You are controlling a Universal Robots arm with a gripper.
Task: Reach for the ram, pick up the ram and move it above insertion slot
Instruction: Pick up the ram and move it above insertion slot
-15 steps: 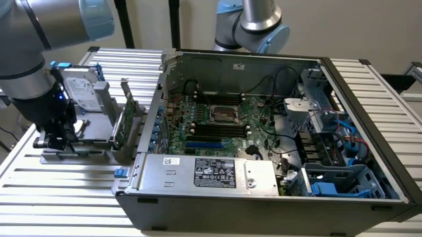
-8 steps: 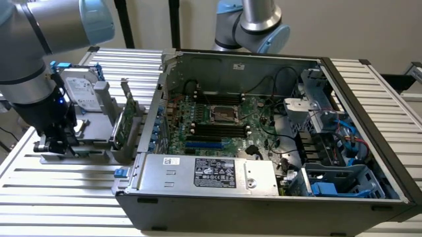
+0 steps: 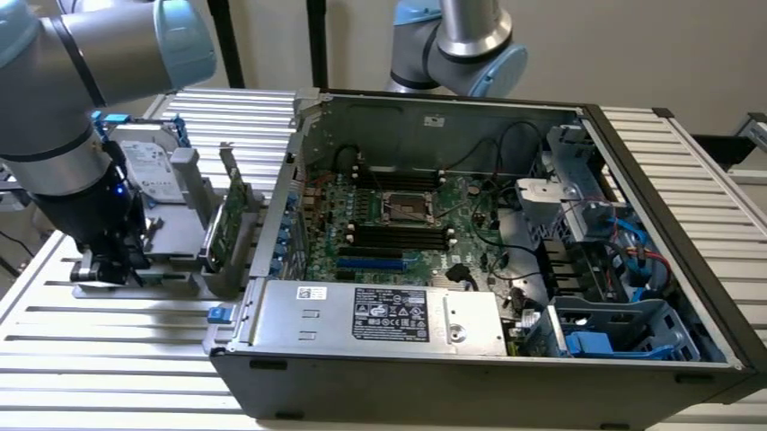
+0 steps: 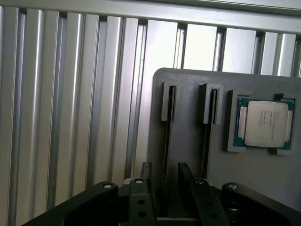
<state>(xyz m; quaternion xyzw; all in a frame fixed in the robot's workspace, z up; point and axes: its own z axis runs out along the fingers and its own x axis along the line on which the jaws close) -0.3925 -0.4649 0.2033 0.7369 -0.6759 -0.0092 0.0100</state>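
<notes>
My gripper [image 4: 164,176] is open, low over the grey holder plate [image 4: 188,141]. Its two black fingers [image 4: 146,173] stand on either side of one of the plate's two narrow slots. A thin dark strip [image 4: 167,141] runs along that slot between the fingers; it looks like the ram seen edge-on, though no green shows. In the exterior view the gripper [image 3: 106,268] is down at the holder's near end, at the exterior view's left. The black memory slots [image 3: 396,235] lie on the motherboard inside the open computer case [image 3: 480,377].
A processor chip [image 4: 263,123] sits in a recess of the holder beside the slots. A silver hard drive [image 3: 150,166] and a green expansion card [image 3: 233,215] stand upright on the holder between gripper and case. A second arm [image 3: 468,45] stands behind the case.
</notes>
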